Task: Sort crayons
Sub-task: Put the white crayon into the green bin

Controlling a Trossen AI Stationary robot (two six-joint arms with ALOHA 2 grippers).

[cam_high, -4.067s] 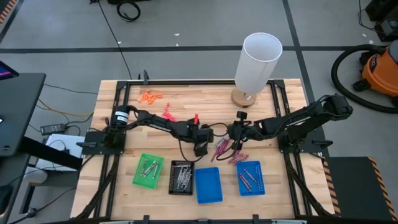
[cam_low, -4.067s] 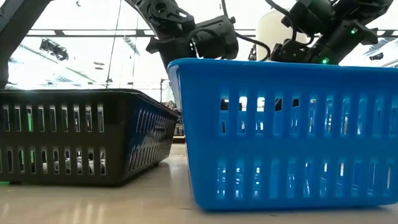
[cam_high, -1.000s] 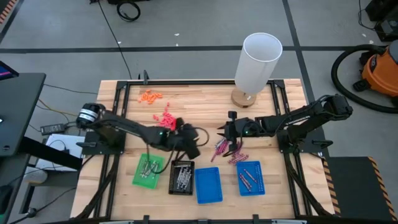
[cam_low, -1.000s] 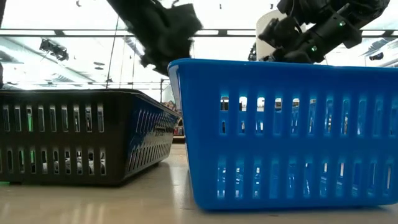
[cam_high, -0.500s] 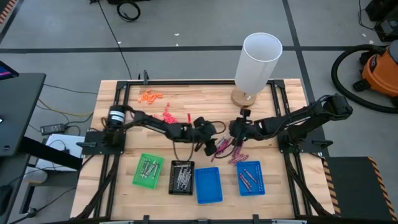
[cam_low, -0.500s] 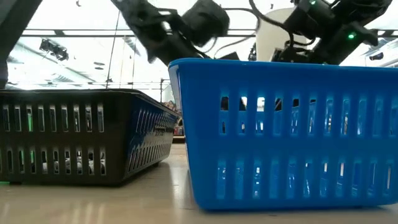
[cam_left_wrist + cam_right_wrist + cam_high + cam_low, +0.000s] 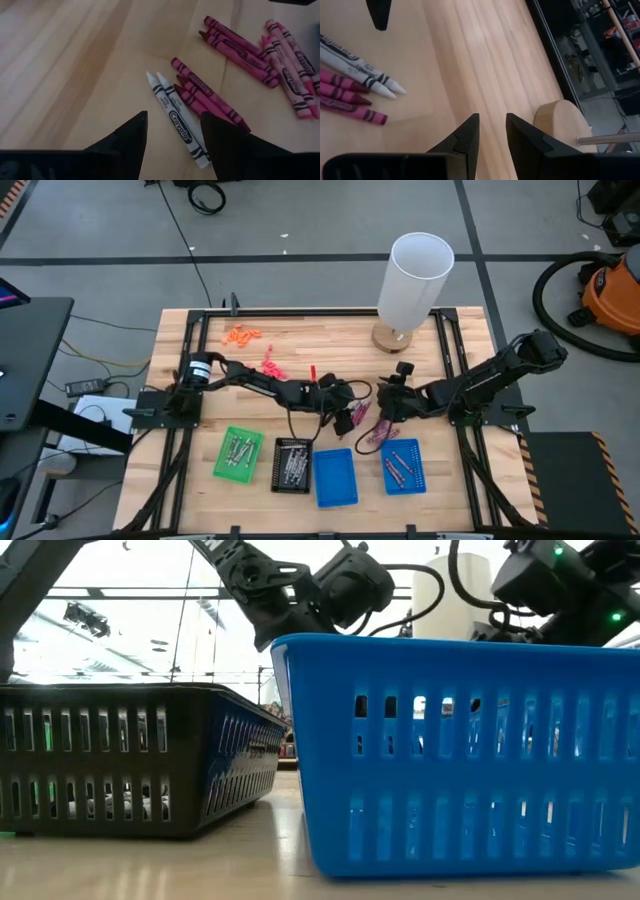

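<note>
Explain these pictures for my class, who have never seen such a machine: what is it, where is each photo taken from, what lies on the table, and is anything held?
This is a robot with two dark arms at a wooden table. Each arm ends in a two-fingered tool.

One picture looks straight down. One sits at table height, behind the blue tray and black tray. Two come from cameras on the wrists.

From above you see a green tray, a black one, two blue ones, orange bits and a white tube.

The left tool hangs open over two white crayons lying beside maroon crayons. The right tool is over bare wood beside them, fingers apart. Neither holds anything.
</note>
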